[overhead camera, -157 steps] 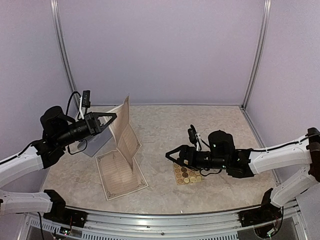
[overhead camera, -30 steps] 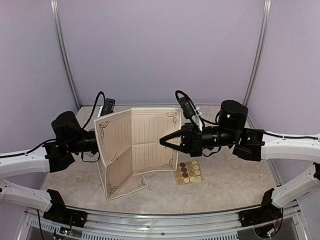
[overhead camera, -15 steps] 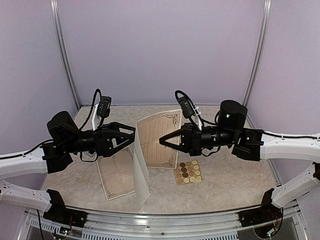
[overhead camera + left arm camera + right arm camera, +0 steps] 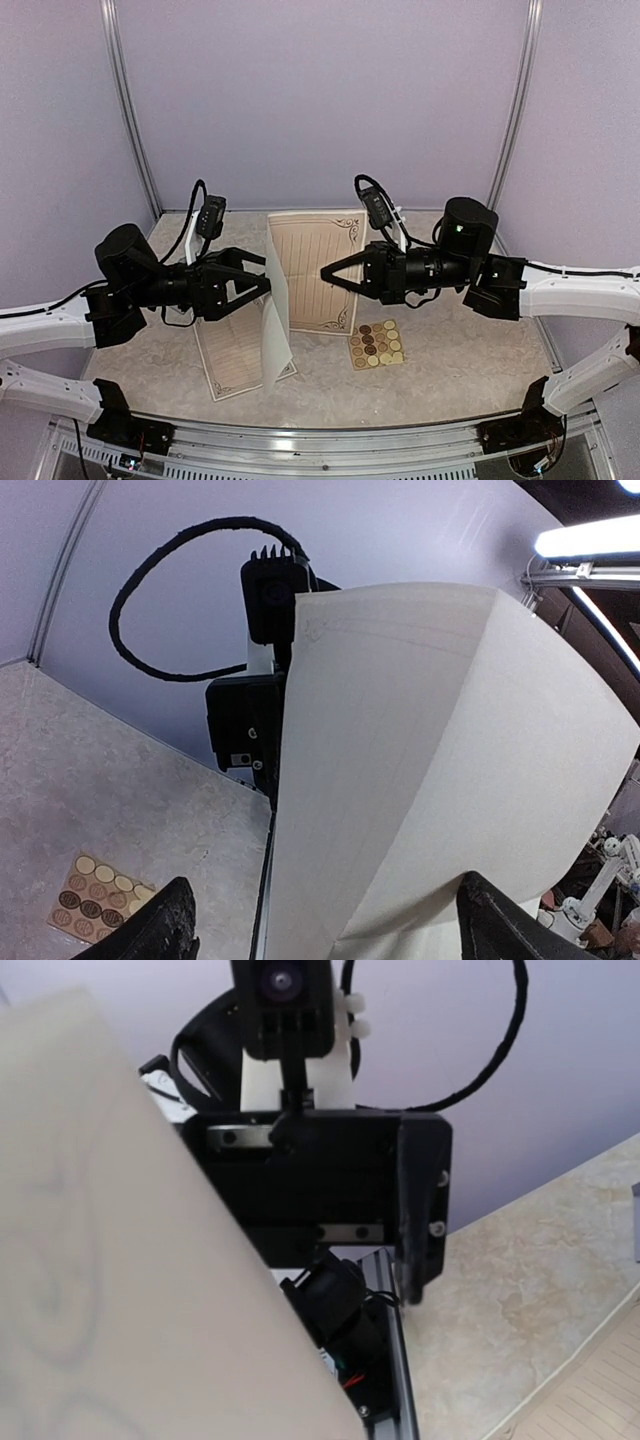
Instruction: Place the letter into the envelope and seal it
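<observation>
While upright in the right hand's (image 4: 326, 272) pinch, the letter (image 4: 305, 250), long axis vertical, at the wide-open left hand (image 4: 265, 278).

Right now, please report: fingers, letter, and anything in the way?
Left fingers open around a folded panel of the letter. Right fingers shut on the letter, held upright. Envelope not visible. Sticker sheet lies nearby, not blocking.

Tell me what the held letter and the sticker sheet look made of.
The letter: thin matte cream paper, likely; it keeps a sharp crease and its free panel curls. The sticker sheet: tan matte paper or card, apparently, lying flat with round brown and cream stickers.
</observation>
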Robot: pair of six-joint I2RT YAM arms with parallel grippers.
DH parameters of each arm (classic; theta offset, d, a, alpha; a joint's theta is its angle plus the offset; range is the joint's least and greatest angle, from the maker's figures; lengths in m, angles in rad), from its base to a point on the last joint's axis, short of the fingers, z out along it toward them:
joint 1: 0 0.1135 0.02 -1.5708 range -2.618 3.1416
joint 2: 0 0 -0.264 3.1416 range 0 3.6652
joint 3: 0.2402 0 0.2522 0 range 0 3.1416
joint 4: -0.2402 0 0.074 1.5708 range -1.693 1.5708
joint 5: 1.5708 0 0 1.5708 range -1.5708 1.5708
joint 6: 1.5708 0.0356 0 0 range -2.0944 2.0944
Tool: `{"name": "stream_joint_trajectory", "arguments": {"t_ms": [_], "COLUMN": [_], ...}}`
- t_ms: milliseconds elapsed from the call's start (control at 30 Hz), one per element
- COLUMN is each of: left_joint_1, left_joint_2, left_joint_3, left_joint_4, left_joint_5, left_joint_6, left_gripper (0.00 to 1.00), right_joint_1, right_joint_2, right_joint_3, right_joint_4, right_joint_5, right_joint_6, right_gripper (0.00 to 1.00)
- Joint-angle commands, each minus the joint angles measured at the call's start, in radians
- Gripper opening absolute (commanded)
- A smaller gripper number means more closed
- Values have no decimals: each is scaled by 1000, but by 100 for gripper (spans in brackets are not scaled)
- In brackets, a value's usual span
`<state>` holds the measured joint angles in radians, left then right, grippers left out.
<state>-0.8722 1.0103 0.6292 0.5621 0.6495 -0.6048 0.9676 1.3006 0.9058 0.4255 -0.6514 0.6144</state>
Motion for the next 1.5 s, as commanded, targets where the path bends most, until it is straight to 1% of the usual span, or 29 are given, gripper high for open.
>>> {"name": "stream_joint_trajectory", "arguments": {"t_ms": [0, 133, 467, 733, 767, 800, 933, 1067, 1133, 1200, 1233, 1300, 1467], "left_joint_1": [-9, -10, -10, -10, -9, -10, -10, -10, -9, -9, -8, -7, -8], "left_joint_2": [-3, -5, 7, 7, 7, 3, -13, -35, -45, -62, -67, -80, -90], "left_joint_3": [-8, -8, -8, -9, -11, -14, -31, -44, -53, -65, -69, -74, -75], "left_joint_4": [27, 28, 17, 10, 10, 11, 21, 22, 44, 70, 79, 85, 92], "left_joint_5": [11, 8, 3, -18, -24, -30, -86, -139, -158, -177, -187, -207, -219], "left_joint_6": [5, 8, 16, 26, 27, 27, 21, 15, 3, -7, -9, -9, -8], "left_gripper": [80, 59, 29, 0, 0, 0, 0, 0, 0, 0, 0, 0, 0], "right_joint_1": [-9, -10, -11, -21, -27, -36, -80, -109, -109, -109, -109, -107, -57], "right_joint_2": [12, 19, 53, 36, 26, 13, -52, -118, -134, -141, -143, -139, -101], "right_joint_3": [-10, -6, 15, 8, -2, -17, -104, -189, -201, -219, -227, -234, -189], "right_joint_4": [44, 32, 31, 34, 44, 59, 162, 323, 319, 325, 326, 312, 200], "right_joint_5": [-27, -38, -89, -78, -71, -67, -57, -76, -69, -64, -63, -55, -26], "right_joint_6": [24, 23, 42, 52, 59, 71, 128, 175, 160, 156, 155, 152, 86], "right_gripper": [0, 0, 0, 0, 3, 9, 33, 65, 80, 91, 95, 99, 100]}}
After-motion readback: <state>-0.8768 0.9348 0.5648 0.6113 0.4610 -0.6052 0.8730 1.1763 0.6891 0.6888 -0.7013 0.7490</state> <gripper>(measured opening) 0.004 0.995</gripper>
